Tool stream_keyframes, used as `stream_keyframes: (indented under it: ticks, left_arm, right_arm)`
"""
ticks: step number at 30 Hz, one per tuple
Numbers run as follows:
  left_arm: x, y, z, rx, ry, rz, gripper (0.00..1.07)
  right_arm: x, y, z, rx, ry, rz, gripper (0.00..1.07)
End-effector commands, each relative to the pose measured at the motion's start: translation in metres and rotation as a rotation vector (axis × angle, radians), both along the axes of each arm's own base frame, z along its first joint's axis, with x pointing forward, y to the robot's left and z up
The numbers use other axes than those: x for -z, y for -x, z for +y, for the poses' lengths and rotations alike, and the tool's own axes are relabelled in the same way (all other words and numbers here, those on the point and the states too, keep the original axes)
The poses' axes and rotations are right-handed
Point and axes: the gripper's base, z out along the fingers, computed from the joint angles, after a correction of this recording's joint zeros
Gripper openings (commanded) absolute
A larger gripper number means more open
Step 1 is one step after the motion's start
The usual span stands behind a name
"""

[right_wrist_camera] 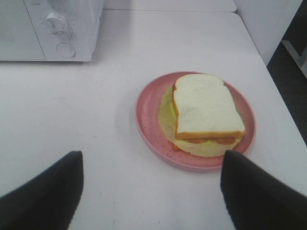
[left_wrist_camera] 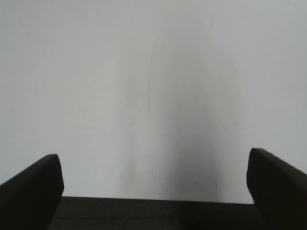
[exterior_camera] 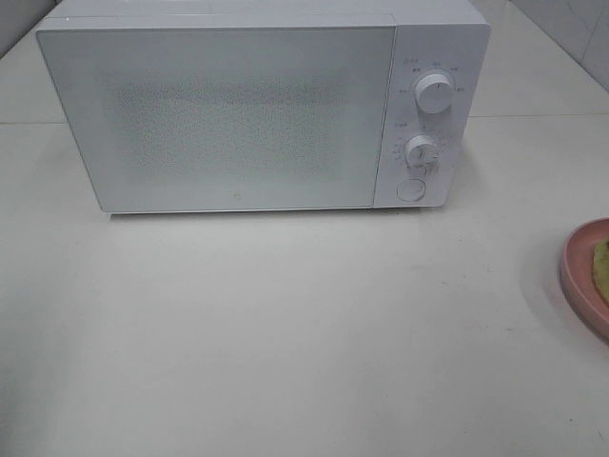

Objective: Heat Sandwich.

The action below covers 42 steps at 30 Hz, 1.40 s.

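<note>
I hold both grippers wide and empty; the sandwich (right_wrist_camera: 206, 108) waits on its pink plate (right_wrist_camera: 146, 112) at the desk's right edge, microwave (exterior_camera: 228, 114) door closed

Kitchen-like test setup; white microwave (exterior_camera: 257, 109) on a plain white table (exterior_camera: 285, 333).

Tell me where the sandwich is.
The sandwich lies on the pink plate at the exterior view's right edge, on the table right of the microwave.
</note>
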Motion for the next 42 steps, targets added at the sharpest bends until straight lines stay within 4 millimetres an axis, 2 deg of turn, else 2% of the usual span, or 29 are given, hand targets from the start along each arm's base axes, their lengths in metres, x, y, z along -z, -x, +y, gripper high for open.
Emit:
stream_keyframes:
  ticks: [1,10,12,21,35,42]
  left_arm:
    - [-0.003,0.007,0.0,-0.002,-0.001,-0.071,0.98]
    - [-0.012,0.036,-0.003,0.005,0.023,-0.261,0.98]
    - [-0.014,0.047,-0.003,0.006,0.021,-0.337,0.98]
    - [-0.015,0.078,-0.003,0.008,0.017,-0.524,0.98]
    - [-0.015,0.078,-0.003,0.006,0.012,-0.523,0.98]
    - [-0.008,0.076,-0.002,0.008,-0.004,-0.481,0.98]
  right_arm:
    - [0.0,0.004,0.0,0.003,0.004,-0.031,0.76]
    - [0.0,0.004,0.0,0.003,0.004,-0.031,0.76]
    - [0.0,0.004,0.0,0.003,0.004,-0.031,0.76]
    - [0.0,0.004,0.0,0.003,0.004,-0.031,0.76]
    - [0.0,0.004,0.0,0.003,0.003,-0.03,0.76]
    - [0.0,0.004,0.0,0.003,0.003,-0.03,0.76]
